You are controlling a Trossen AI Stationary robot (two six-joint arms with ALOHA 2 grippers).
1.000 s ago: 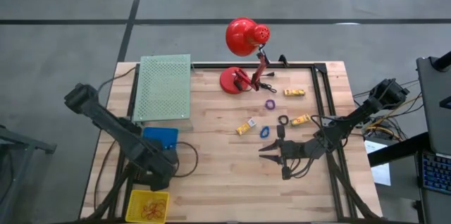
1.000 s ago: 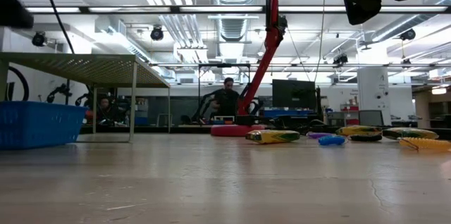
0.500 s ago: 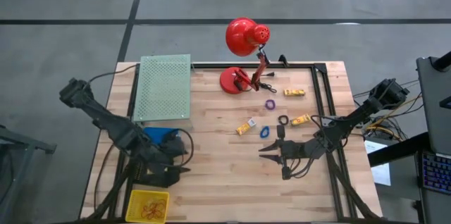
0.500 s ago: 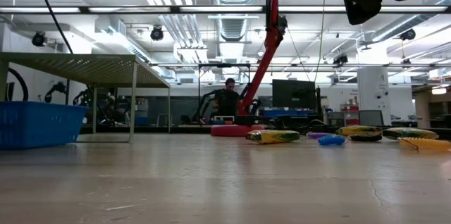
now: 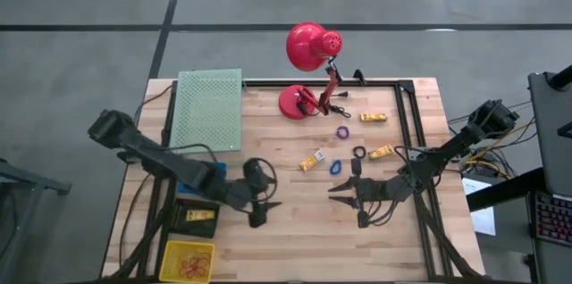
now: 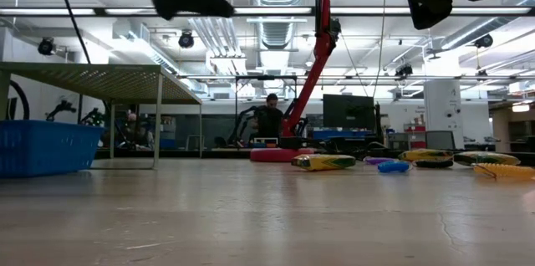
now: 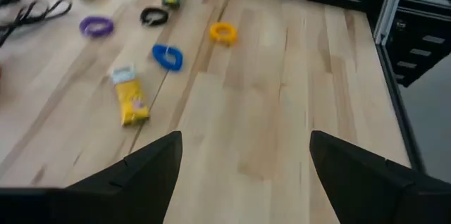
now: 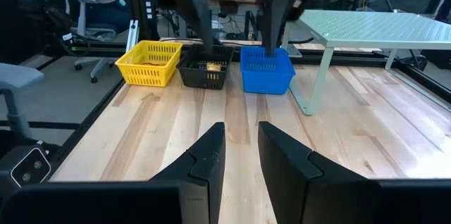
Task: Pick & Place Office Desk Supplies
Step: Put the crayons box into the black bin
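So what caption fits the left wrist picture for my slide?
Open left claw above wooden table, facing yellow packet and colored rings.

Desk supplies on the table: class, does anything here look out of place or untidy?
Yes. The yellow packets, purple ring, blue ring and black ring lie loose on the wooden table near the red desk lamp, while the yellow basket, black basket and blue basket stand at the left side.

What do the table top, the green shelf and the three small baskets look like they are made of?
Table top: pale wood planks with visible grain and a slight sheen.
Green shelf: probably painted perforated metal; a fine hole pattern covers it.
Yellow basket, black basket and blue basket: likely moulded plastic, with slotted lattice walls.
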